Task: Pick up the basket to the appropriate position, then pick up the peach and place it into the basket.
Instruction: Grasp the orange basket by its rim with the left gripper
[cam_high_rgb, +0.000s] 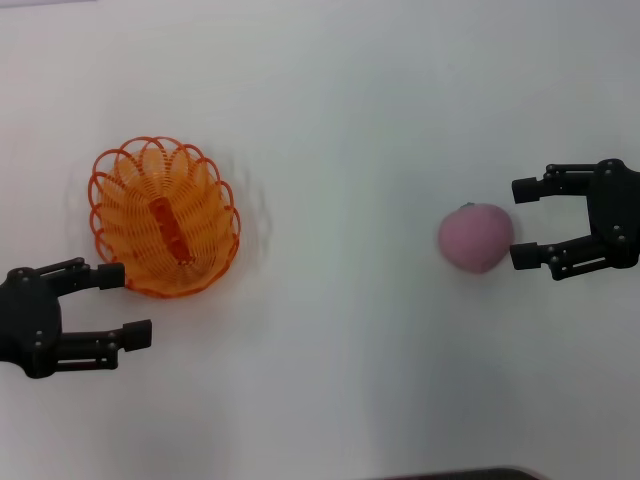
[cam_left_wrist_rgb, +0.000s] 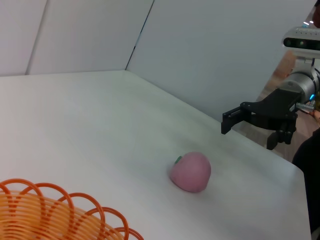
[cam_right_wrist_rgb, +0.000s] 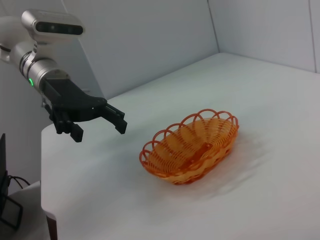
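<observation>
The orange wire-like basket (cam_high_rgb: 165, 218) stands on the white table at the left, empty. My left gripper (cam_high_rgb: 125, 305) is open, low beside the basket's near-left rim, with one fingertip close to the rim. The right wrist view shows the basket (cam_right_wrist_rgb: 192, 150) and the left gripper (cam_right_wrist_rgb: 99, 129) apart from it. The pale pink peach (cam_high_rgb: 476, 238) lies on the table at the right. My right gripper (cam_high_rgb: 520, 223) is open and empty just to the right of the peach, jaws facing it. The left wrist view shows the peach (cam_left_wrist_rgb: 191, 171), the basket's rim (cam_left_wrist_rgb: 60, 215) and the right gripper (cam_left_wrist_rgb: 250, 131).
The white table (cam_high_rgb: 330, 120) spreads between basket and peach with nothing else on it. Its edge (cam_left_wrist_rgb: 295, 170) runs close behind the right gripper, and its other edge (cam_right_wrist_rgb: 45, 150) runs behind the left gripper. Grey walls stand beyond.
</observation>
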